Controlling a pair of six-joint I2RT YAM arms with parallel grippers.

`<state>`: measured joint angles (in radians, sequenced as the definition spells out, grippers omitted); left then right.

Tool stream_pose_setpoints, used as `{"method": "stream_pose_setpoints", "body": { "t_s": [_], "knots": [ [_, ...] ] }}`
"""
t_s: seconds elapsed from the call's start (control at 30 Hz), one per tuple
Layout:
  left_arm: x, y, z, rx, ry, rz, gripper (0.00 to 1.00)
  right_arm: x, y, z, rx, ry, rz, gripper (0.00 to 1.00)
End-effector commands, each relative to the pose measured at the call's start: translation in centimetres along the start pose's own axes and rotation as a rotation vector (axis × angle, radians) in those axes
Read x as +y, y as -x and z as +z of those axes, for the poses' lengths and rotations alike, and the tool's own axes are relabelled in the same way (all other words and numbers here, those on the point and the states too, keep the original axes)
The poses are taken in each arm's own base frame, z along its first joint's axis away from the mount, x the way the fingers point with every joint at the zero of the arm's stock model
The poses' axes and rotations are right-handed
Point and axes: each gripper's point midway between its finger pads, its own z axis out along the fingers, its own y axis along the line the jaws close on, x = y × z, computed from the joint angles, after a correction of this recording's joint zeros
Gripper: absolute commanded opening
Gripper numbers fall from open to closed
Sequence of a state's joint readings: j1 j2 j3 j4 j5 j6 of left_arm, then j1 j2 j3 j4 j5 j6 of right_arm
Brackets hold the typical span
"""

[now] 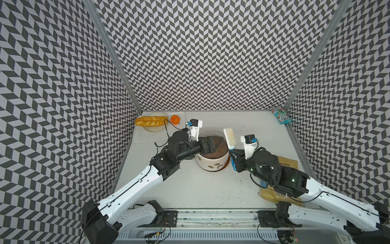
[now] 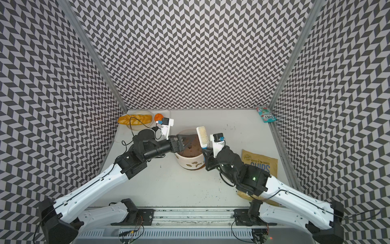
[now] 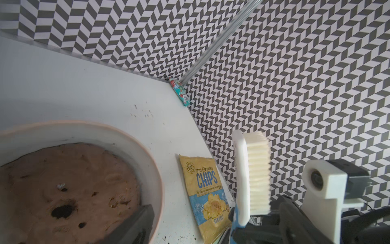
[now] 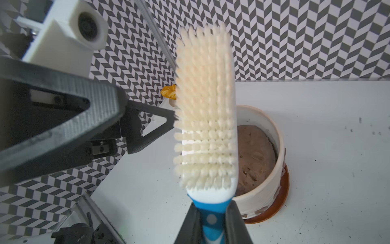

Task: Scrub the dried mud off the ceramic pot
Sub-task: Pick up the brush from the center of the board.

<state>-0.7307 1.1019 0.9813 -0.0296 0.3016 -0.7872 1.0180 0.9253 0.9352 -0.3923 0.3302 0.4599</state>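
Black left gripper (image 1: pixel 214 145) hangs spread wide over the pot's (image 1: pixel 202 162) left rim, both fingers above the pot (image 1: pixel 222 150), grasping nothing. The pot stands mid-counter (image 1: pixel 190 190) on its saucer (image 4: pixel 282 190); mud (image 1: pixel 218 165) blotches dot its near wall. Just beside the right rim the brush (image 1: pixel 229 137) stands bristles-up, its blue handle clenched in the right gripper (image 4: pixel 211 215). Likely risks: with the pot unbraced, a sideways scrub could shove or tip it and spill soil; pinched high on the handle, the brush could swivel.
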Motion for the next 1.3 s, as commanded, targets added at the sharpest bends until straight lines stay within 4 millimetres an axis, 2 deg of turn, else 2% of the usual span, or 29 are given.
{"method": "stream_pose_setpoints", "body": {
  "t_s": [0.0, 0.17, 0.47, 0.83, 1.0, 1.03, 1.13, 1.27],
  "knots": [
    [-3.2, 2.6, -0.1, -0.078, -0.090, 0.021, 0.91, 2.1, 2.4, 0.2, -0.048, 0.120, -0.009, 0.00],
    [-2.9, 2.4, 0.9, -0.061, -0.085, 0.006, 0.85, 2.1, 1.9, 1.3, -0.012, 0.128, -0.040, 0.00],
    [-1.2, 1.4, 2.7, -0.009, -0.034, -0.052, 0.74, 2.1, 1.4, 2.4, 0.010, 0.118, -0.087, 0.00],
    [0.1, 0.7, 3.9, 0.033, 0.017, -0.052, 0.42, 1.5, 0.7, 3.9, 0.040, 0.077, -0.151, 0.00],
    [1.1, 0.9, 3.7, 0.032, 0.045, -0.052, 0.34, 1.2, 0.7, 4.2, 0.037, 0.066, -0.167, 0.00],
    [1.3, 1.1, 3.7, 0.028, 0.048, -0.055, 0.32, 1.3, 0.8, 4.2, 0.033, 0.069, -0.174, 0.02],
    [1.9, 1.7, 3.5, 0.018, 0.052, -0.071, 0.28, 1.4, 0.9, 4.1, 0.022, 0.078, -0.185, 0.17],
    [2.5, 2.3, 3.1, 0.012, 0.052, -0.092, 0.26, 1.3, 0.3, 4.5, 0.027, 0.077, -0.205, 0.32]
  ]
}}
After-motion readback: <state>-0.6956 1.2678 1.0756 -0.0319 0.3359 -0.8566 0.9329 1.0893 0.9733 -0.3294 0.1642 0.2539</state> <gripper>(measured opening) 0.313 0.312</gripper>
